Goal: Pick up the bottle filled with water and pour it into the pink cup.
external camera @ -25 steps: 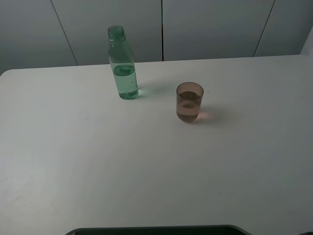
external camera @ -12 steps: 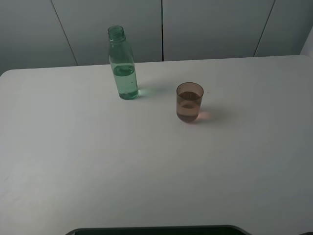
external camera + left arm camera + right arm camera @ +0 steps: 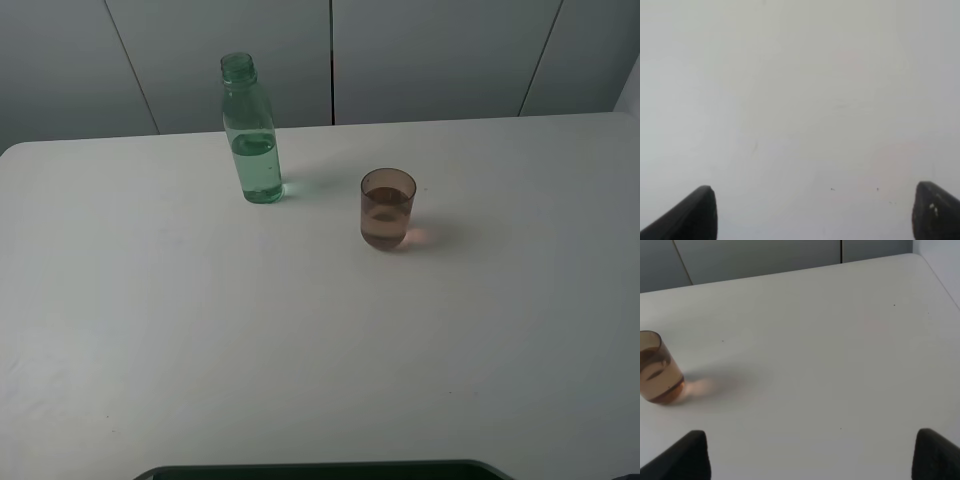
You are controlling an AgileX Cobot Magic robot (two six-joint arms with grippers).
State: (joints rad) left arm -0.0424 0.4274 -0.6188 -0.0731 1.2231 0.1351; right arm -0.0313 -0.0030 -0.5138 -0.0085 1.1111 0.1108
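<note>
The green-tinted bottle [image 3: 250,132] stands upright and uncapped at the back of the white table [image 3: 200,330], about half full of water. The pink cup [image 3: 388,208] stands upright to its right and a little nearer, with some liquid in it; it also shows in the right wrist view [image 3: 655,367]. Neither gripper shows in the exterior high view. My left gripper [image 3: 815,215] is open over bare table, with only its dark fingertips [image 3: 695,212] showing. My right gripper [image 3: 812,455] is open and empty, well away from the cup.
Grey panelled wall [image 3: 400,50] runs behind the table's far edge. A dark strip [image 3: 320,470] lies along the near edge of the exterior high view. The table's right edge [image 3: 940,280] shows in the right wrist view.
</note>
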